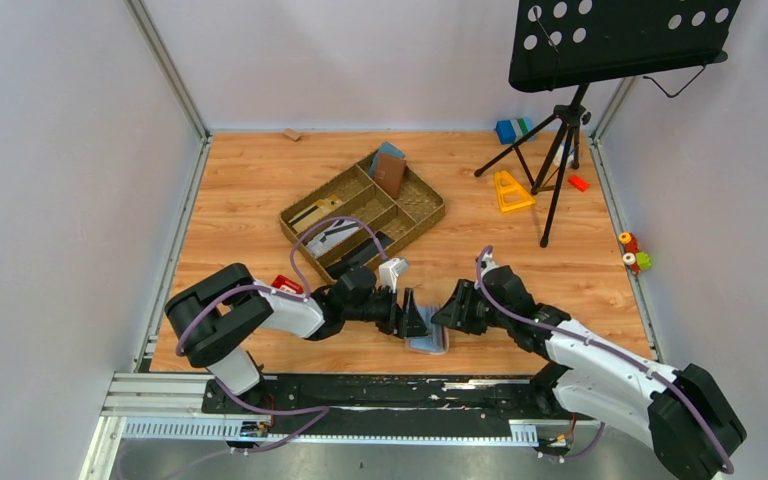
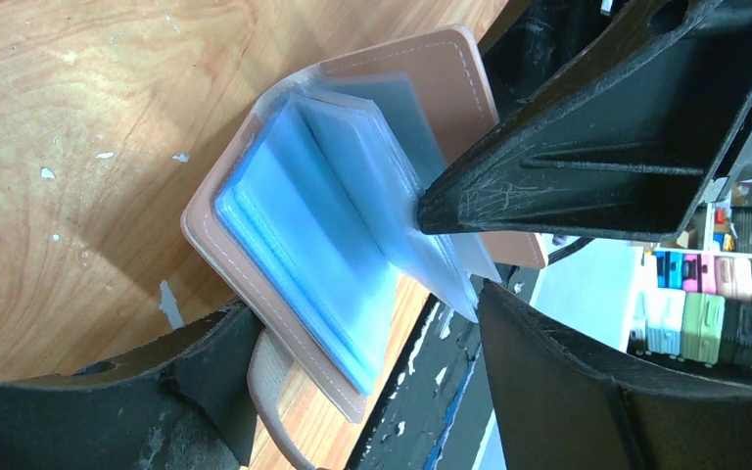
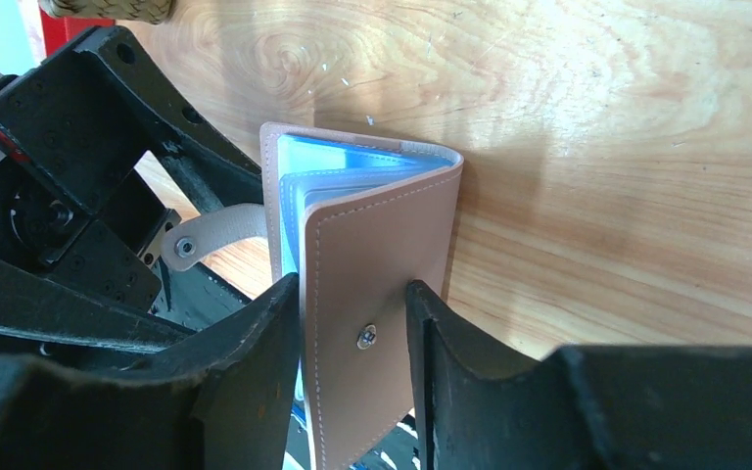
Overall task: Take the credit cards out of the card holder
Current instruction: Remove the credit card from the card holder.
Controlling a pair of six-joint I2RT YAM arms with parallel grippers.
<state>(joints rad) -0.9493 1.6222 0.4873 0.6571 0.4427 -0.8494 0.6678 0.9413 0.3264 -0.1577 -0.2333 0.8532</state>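
The card holder [image 1: 427, 343] stands half-open on the near tabletop [image 1: 260, 180] between the open left gripper [image 2: 453, 253], one tip in its sleeves [image 2: 333, 215], and the right gripper [image 3: 352, 289] straddling its cover [image 3: 382, 235], clamped or not I cannot tell, so a weak hold may let it topple.

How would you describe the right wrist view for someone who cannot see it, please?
A tan card holder stands half open on a wooden table, its studded cover between the fingers of the right gripper. Blue sleeves show inside.
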